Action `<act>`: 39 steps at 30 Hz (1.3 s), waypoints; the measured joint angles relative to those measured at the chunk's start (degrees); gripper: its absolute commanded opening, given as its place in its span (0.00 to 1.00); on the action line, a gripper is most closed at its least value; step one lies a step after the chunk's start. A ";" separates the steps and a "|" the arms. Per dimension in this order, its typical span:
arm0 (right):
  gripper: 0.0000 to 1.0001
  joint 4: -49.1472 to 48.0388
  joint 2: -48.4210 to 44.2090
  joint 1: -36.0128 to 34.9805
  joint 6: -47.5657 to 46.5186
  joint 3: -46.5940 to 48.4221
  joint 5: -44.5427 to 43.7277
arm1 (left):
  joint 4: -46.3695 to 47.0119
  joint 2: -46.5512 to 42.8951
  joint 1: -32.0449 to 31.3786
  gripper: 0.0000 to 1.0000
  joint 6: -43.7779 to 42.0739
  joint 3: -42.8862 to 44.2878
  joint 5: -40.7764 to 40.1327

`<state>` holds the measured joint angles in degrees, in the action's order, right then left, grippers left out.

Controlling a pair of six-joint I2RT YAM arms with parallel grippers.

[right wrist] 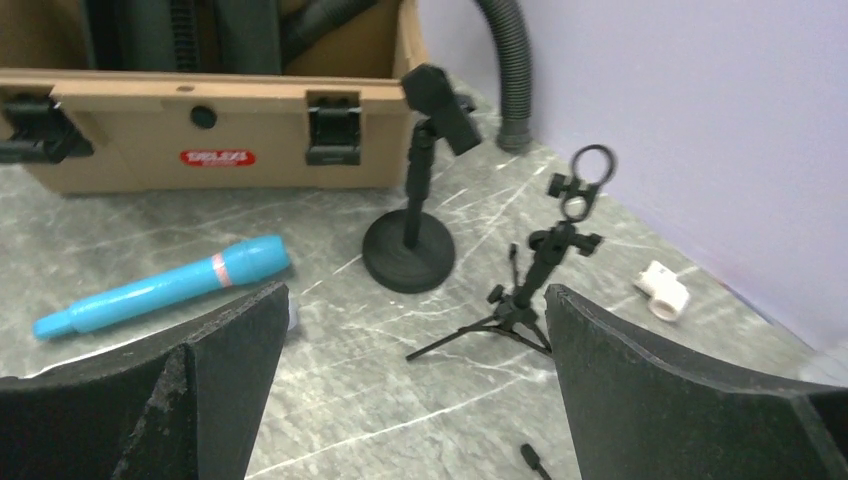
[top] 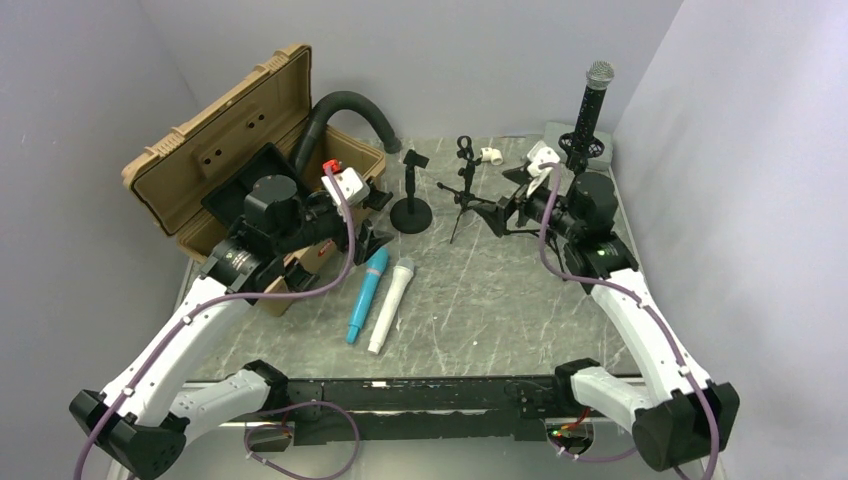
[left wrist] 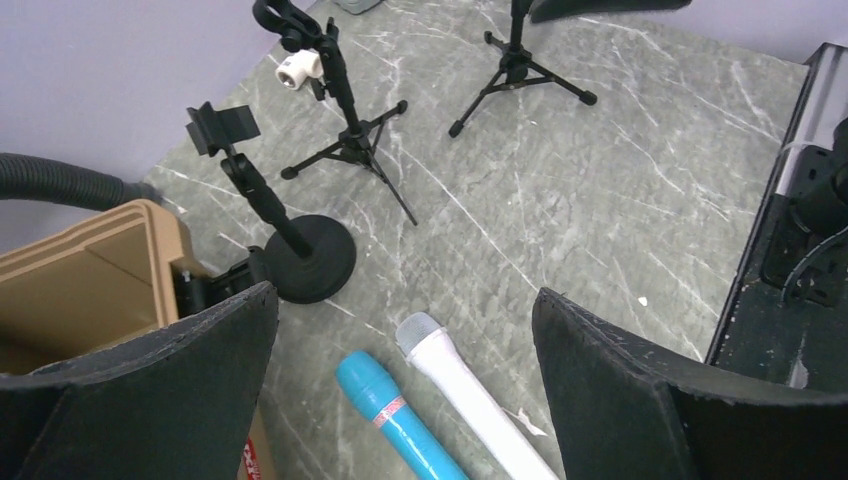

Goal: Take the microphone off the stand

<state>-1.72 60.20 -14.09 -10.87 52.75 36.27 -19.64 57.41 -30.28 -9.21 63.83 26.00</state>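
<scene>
Both end effectors are spread and empty: left point(top: 375, 222), right point(top: 503, 210). The black microphone point(top: 590, 105) stands upright in its stand point(top: 577, 152) at the table's point(top: 480, 300) one-o'clock corner. The right should clamp its body squarely, then lift straight up.

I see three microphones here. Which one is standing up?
The black microphone with the silver head, at the far right corner; the blue microphone and white microphone lie flat.

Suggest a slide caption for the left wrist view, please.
Open left gripper framing blue microphone, white microphone and round-base stand.
</scene>
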 measured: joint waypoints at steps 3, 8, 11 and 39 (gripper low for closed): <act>1.00 4.42 -2.84 0.00 0.90 2.43 -5.44 | -0.15 -0.92 0.00 0.99 -0.70 -0.15 -1.27; 1.00 9.27 -7.56 0.48 2.58 4.42 -15.98 | -0.04 -1.75 0.07 0.99 -1.27 -1.33 -2.49; 1.00 9.81 -9.09 1.79 3.76 4.74 -23.52 | 0.02 -1.70 0.09 0.99 -1.27 -1.79 -3.32; 0.72 -0.37 -2.99 14.40 7.67 -6.69 -41.24 | 1.62 -0.52 0.09 0.99 -1.20 -3.87 -1.99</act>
<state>-2.09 57.21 0.32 -3.20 46.06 -4.97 -18.02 56.88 -30.20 -10.41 59.96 24.01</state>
